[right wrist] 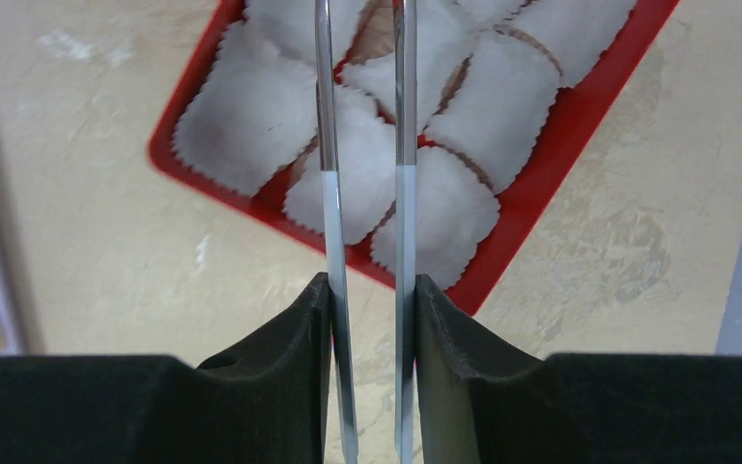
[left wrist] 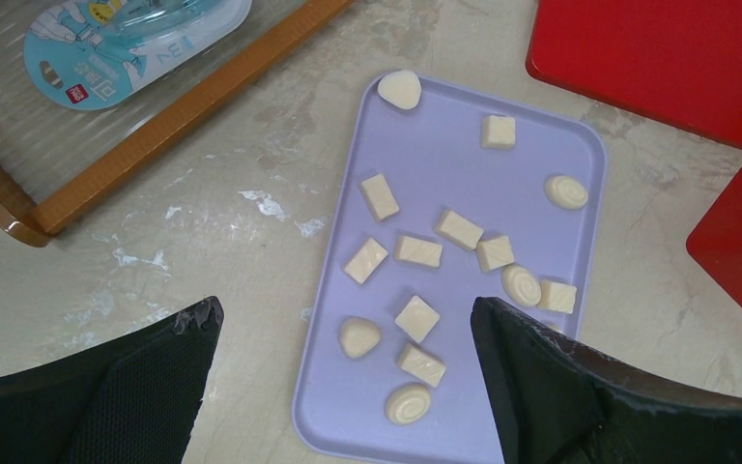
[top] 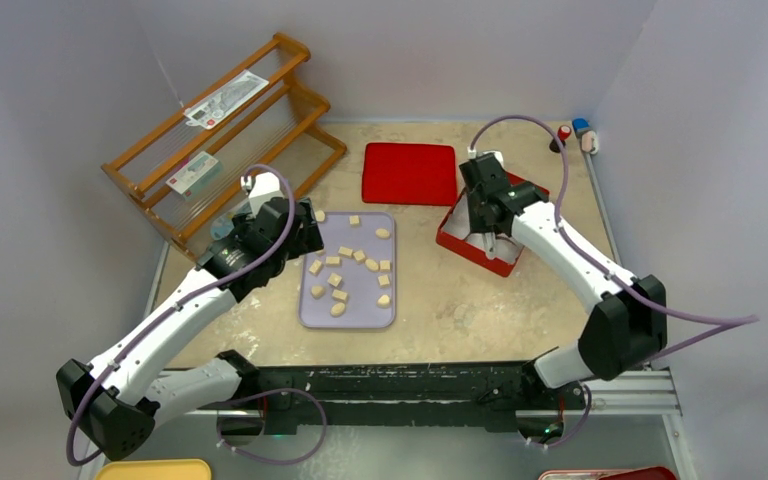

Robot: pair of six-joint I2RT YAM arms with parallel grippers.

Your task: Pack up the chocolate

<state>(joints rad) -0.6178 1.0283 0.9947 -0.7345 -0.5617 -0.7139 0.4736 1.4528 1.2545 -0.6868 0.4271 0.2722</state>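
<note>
The chocolate [left wrist: 417,251] is spread on the tray [left wrist: 541,135], and none is seen in the box [right wrist: 541,203], so packing is likely just starting. The left gripper [left wrist: 345,324] is held wide open above the tray. Tongs [right wrist: 405,193] are pinched by the right gripper [right wrist: 367,290]. Next, one piece must be nipped gently.

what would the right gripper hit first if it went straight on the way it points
The metal tongs in the right gripper point into the red box, so they would likely meet the white paper cups first; depth is unclear.
</note>
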